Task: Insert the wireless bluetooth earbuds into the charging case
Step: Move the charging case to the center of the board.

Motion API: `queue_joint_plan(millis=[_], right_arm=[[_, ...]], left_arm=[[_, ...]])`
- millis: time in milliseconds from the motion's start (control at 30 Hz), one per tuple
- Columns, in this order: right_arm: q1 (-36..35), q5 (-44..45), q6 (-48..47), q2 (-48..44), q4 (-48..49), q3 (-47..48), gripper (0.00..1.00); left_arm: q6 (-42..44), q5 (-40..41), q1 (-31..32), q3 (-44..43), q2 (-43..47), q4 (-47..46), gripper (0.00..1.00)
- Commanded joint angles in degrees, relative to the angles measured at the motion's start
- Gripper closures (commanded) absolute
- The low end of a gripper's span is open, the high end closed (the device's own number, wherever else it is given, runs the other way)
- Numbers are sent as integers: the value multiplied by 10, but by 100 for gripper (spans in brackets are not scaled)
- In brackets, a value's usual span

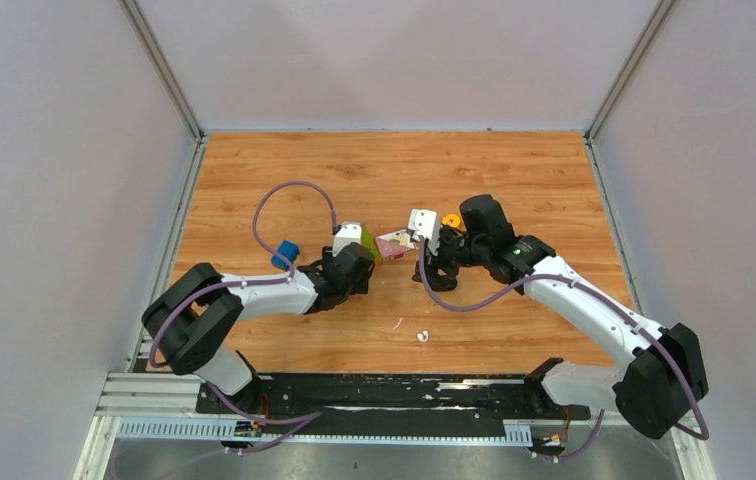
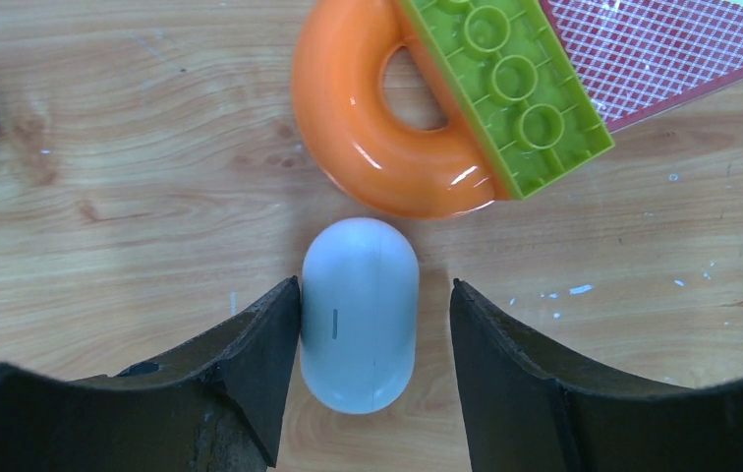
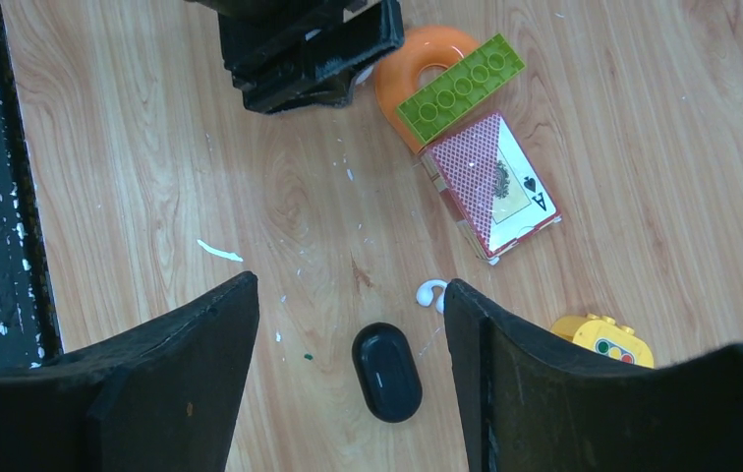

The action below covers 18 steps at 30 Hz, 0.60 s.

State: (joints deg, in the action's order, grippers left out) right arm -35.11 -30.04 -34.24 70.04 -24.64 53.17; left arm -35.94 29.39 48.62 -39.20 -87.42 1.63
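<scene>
A white oval charging case (image 2: 360,313) lies closed on the wood between the fingers of my open left gripper (image 2: 375,285); its left finger (image 2: 269,344) touches the case, the right one stands apart. A black oval case (image 3: 387,372) lies closed between the fingers of my open right gripper (image 3: 350,283), touching neither. One white earbud (image 3: 431,292) lies next to the right finger. Another white earbud (image 1: 421,336) lies alone nearer the table's front. In the top view both grippers, left (image 1: 359,262) and right (image 1: 432,268), face each other mid-table. No black earbuds show.
An orange ring (image 2: 377,128) touches the white case's far end, with a green brick (image 2: 505,88) over it and a playing card (image 2: 662,49) beside. A yellow brick (image 3: 603,339) lies just beyond the right gripper. A blue brick (image 1: 285,253) lies by the left arm.
</scene>
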Motion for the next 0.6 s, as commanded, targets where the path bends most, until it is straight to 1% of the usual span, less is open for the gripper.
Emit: queue_joint_plan(millis=[0,100,167,233,267,333,467,533,567], right_arm=[[2,-5,-8,-24,12,-7,31],[2,-5,-9,-28,13,-10,31],[3,-5,-10,-29,13,-10,31],[3,-5,-11,-31,13,-10,31],[3,-5,-11,-33,13,-10,31],[3,-1,-10,-38,14,-10,31],[6,27,-1,-44,25,-11,31],[8,31,2,-44,26,-10,32],[9,31,3,-43,27,-11,32]], left_arm=[[-28,-22,-3,-35,-19,-3,36],[-38,-56,-2,-27,-5,5,41],[-58,-63,5,-9,16,-2,47],[-76,-70,17,14,40,-13,55],[-86,-74,22,23,49,-14,57],[-112,-79,36,42,64,-14,59],[-220,-83,76,104,103,-102,59],[-271,-54,102,126,115,-131,59],[-287,-32,116,127,116,-131,58]])
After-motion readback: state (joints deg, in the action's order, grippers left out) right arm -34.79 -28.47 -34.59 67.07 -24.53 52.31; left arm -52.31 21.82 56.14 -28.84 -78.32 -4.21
